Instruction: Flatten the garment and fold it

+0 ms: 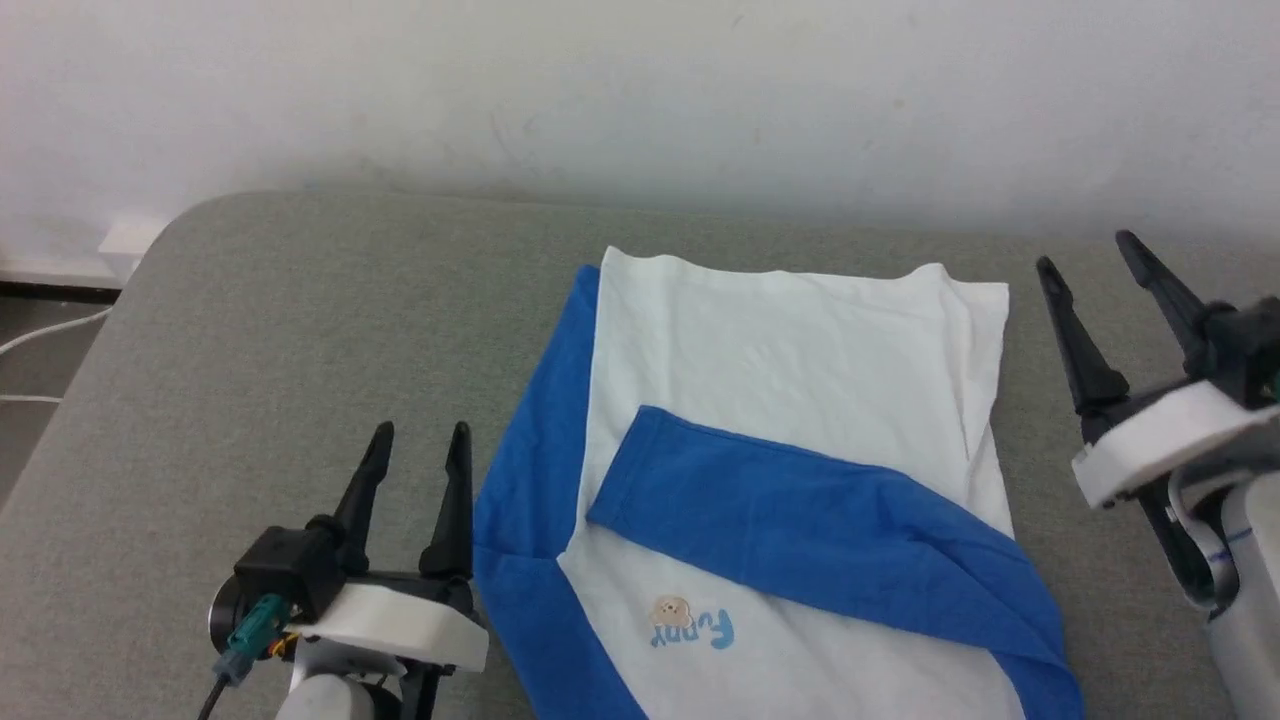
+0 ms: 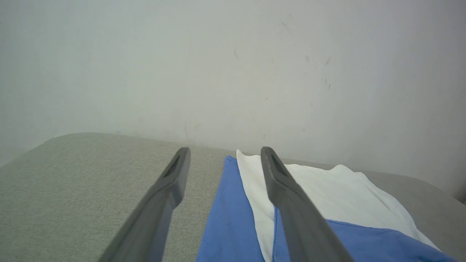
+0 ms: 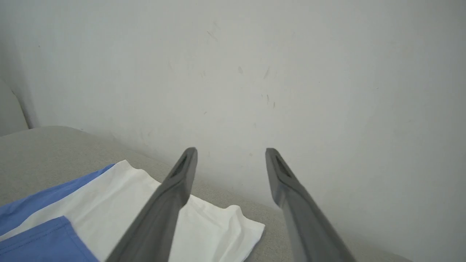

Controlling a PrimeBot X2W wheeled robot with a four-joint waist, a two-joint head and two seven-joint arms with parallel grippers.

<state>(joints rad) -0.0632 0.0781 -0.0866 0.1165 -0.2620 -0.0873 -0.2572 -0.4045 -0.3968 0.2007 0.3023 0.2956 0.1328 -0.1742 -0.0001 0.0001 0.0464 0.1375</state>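
Note:
The garment (image 1: 790, 390) lies flat on the grey cushioned surface (image 1: 280, 330), white body up, hem toward the wall. One blue sleeve (image 1: 830, 530) is folded across the chest above the small tan figure and blue lettering (image 1: 690, 622). The other blue sleeve (image 1: 530, 470) runs along the body's left edge. My left gripper (image 1: 418, 432) is open, empty, just left of that sleeve. My right gripper (image 1: 1088, 250) is open and empty, raised to the right of the hem corner. The left wrist view shows the garment (image 2: 327, 185) beyond my fingers (image 2: 280, 182); the right wrist view shows its hem corner (image 3: 218, 225).
A white wall (image 1: 640, 90) stands directly behind the surface. The surface's rounded left corner (image 1: 170, 230) drops off to a floor with a white cable (image 1: 50, 330). Bare grey cushion stretches left of the garment.

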